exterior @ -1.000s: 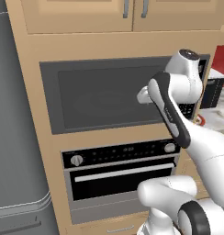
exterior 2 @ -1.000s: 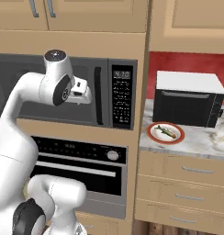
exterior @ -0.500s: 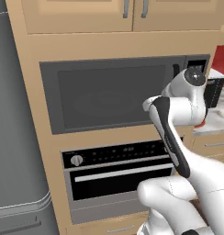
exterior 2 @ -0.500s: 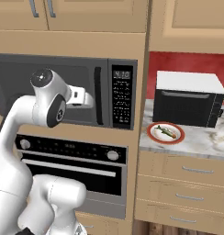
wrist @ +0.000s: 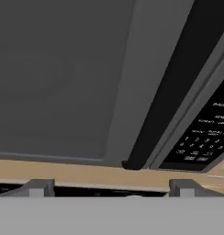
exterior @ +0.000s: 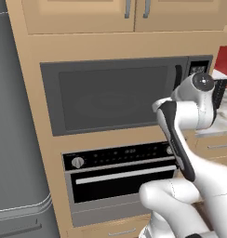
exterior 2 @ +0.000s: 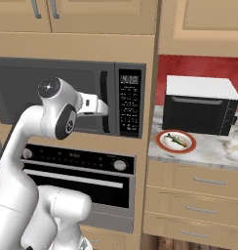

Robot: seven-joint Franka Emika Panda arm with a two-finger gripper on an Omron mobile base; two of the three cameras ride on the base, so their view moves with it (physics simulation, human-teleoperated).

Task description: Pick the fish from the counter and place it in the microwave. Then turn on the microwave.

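One fish (exterior 2: 175,140) lies on one red-rimmed plate (exterior 2: 163,143) on the counter (exterior 2: 208,150), well right of the gripper (wrist: 111,187), whose fingers spread wide before the shut microwave (exterior 2: 52,80) near its handle (wrist: 178,78).

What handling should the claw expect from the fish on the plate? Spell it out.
The fish looks tiny and slender, so probably light and easy to miss. It lies flat on the smooth red-rimmed plate, so it may slide when nudged. Stiffness can't be judged from here.
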